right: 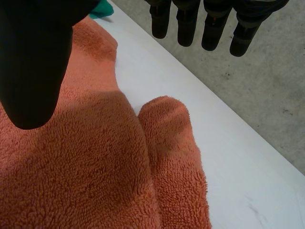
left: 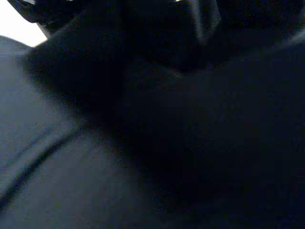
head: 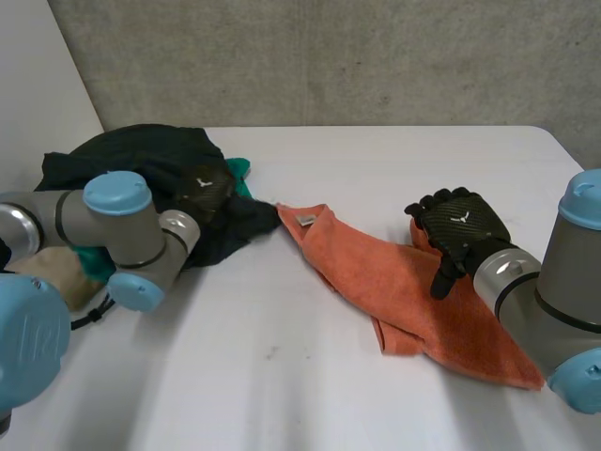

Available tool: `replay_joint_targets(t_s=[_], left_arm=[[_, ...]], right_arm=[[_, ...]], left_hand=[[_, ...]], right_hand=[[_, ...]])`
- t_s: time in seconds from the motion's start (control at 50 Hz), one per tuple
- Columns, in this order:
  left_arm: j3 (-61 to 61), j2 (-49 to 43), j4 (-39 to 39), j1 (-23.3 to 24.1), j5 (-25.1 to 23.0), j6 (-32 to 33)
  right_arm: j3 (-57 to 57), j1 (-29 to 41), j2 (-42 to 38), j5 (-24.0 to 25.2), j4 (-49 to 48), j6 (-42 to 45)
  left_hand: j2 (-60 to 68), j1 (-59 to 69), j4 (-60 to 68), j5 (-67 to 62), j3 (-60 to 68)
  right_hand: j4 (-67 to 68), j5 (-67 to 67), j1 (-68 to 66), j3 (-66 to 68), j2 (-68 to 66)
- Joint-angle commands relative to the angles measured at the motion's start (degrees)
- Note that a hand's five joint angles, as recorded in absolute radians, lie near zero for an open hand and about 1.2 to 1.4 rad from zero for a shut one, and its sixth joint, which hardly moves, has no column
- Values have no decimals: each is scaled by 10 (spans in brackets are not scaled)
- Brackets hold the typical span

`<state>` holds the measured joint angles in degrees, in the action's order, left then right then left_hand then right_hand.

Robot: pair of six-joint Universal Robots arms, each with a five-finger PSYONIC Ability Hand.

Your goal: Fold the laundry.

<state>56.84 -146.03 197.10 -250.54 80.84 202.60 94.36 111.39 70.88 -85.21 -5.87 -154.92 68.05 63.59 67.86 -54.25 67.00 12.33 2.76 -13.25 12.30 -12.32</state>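
1. Left arm [head: 113, 225] is closest, reaching in over the table's left edge. Its left hand [head: 205, 186] is moving fast, palm-down, at the dark garment [head: 141, 155]. The left wrist view gives dark cloth pressed up close, so I cannot tell whether it grips.
2. White table [head: 282, 376]: the widest bare stretch is the near middle, between the arms. The far right corner is also bare. Best room for spreading, I judge, is that near middle.
3. Dark garment is heaped at the far left corner, with one tail reaching out to touch the orange towel [head: 376, 272]. Risk: lifting the heap may drag its neighbours along, since the pieces overlap.
4. Orange towel lies crumpled on a diagonal from mid-table toward the near right edge, its near end beneath the right arm. Risks:
   - A tug toward that edge could slide it off.
   - The arm may pin it.
   - Its doubled lobes invite catching two layers at once.
5. Right hand [head: 462, 224] hovers over the towel's far edge. Its fingers [right: 186, 24] are straight and spread, the thumb [right: 33, 62] stands well apart, and nothing is held.
6. Teal cloth [head: 241, 171] peeks from under the heap, and a beige cloth [head: 42, 272] lies by the left edge. Both are likely snags.
7. Small label [head: 306, 221] sits at the towel's far corner, a useful edge marker.
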Motion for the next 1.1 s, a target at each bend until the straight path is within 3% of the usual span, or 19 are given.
replay_joint_targets(t_s=[0.02,0.1,0.24,0.32,0.4,0.42,0.44,0.46,0.52,0.6,0.8,0.94,1.1], left_arm=[[-5,24,7,-59,105,28],[-7,35,32,-111,146,92],[-11,0,114,-152,156,221],[-10,-8,137,-159,162,237],[18,1,133,-150,162,204],[29,9,133,-145,162,192],[41,21,133,-141,161,178],[68,56,133,-128,157,148],[107,109,133,-108,150,110],[171,189,131,-80,151,75],[270,304,101,25,129,69],[275,300,82,110,49,70],[193,168,63,170,-32,76]], right_arm=[[-5,0,-5,-2,0,1],[-8,1,-14,-2,0,1],[-11,8,-31,-7,0,1],[-13,7,-31,-12,0,1],[-16,0,-25,-16,1,1],[-17,0,-24,-17,2,1],[-18,0,-23,-17,2,1],[-18,-1,-22,-17,2,1],[-23,-1,-14,-16,2,1],[-29,-1,7,-16,9,0],[-48,-33,72,-7,93,19],[-70,-93,80,-1,211,84],[-5,-115,79,32,211,112]], left_hand=[[119,164,121,-158,130],[119,164,121,-158,130],[119,164,121,-158,130],[119,164,121,-158,130],[119,164,121,-158,130],[119,164,121,-158,130],[26,71,28,-64,37],[-226,-181,-224,188,-215],[-581,-536,-579,542,-570],[-573,-529,-571,535,-563],[-573,-529,-571,535,-563],[-570,-525,-568,532,-560],[-551,-507,-550,513,-541]], right_hand=[[-23,-28,33,-23,23],[-23,-28,33,-23,23],[-23,-28,33,-23,23],[-23,-28,33,-23,23],[-23,-28,33,-23,23],[-23,-28,33,-23,23],[-23,-28,33,-23,23],[-23,-28,33,-23,23],[-23,-28,33,-23,23],[-23,-28,33,-23,23],[-23,-28,33,-23,23],[-23,-28,33,-23,23],[-23,-28,33,-23,23]])
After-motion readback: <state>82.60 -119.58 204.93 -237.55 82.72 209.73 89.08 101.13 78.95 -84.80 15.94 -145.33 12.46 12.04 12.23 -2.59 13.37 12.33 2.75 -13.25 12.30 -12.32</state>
